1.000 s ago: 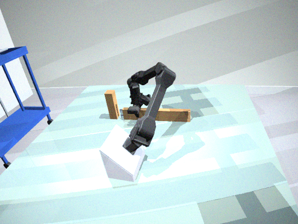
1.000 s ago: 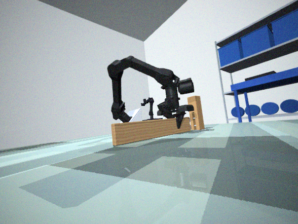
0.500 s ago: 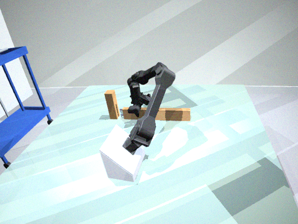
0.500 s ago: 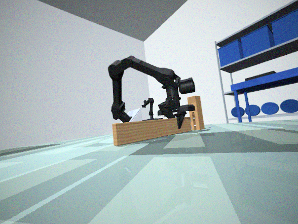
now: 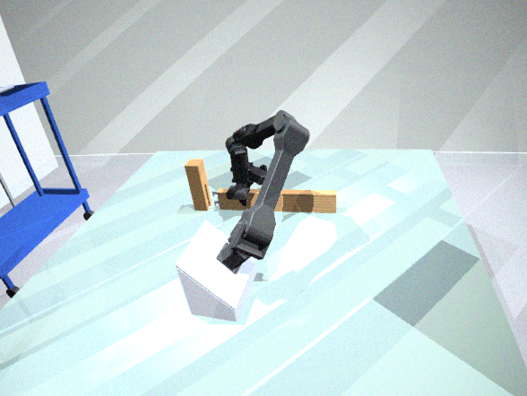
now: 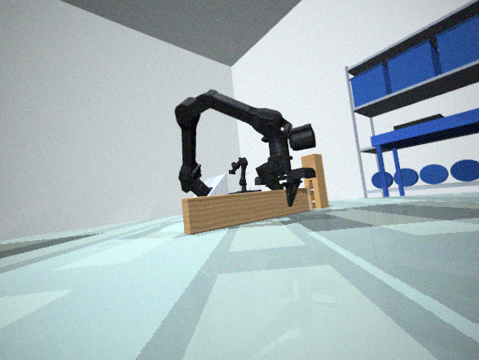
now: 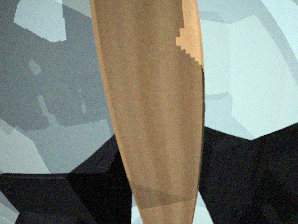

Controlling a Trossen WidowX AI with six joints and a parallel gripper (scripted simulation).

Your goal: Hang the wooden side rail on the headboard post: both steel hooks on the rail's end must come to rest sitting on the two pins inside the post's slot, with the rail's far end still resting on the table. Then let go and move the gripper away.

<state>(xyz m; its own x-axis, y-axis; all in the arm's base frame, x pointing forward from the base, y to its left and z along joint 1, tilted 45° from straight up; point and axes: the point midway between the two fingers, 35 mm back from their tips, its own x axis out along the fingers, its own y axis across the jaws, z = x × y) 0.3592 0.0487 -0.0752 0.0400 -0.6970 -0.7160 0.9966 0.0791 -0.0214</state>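
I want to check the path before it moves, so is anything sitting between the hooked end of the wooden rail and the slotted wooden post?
Nothing visible does. The black gripper is shut on the long wooden side rail, and only bare table shows in the short gap between its steel hooks and the upright wooden headboard post.

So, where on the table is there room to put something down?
Free: the table right of the white pedestal, and behind the rail. Crowded: the gripper clamps the rail beside the post.
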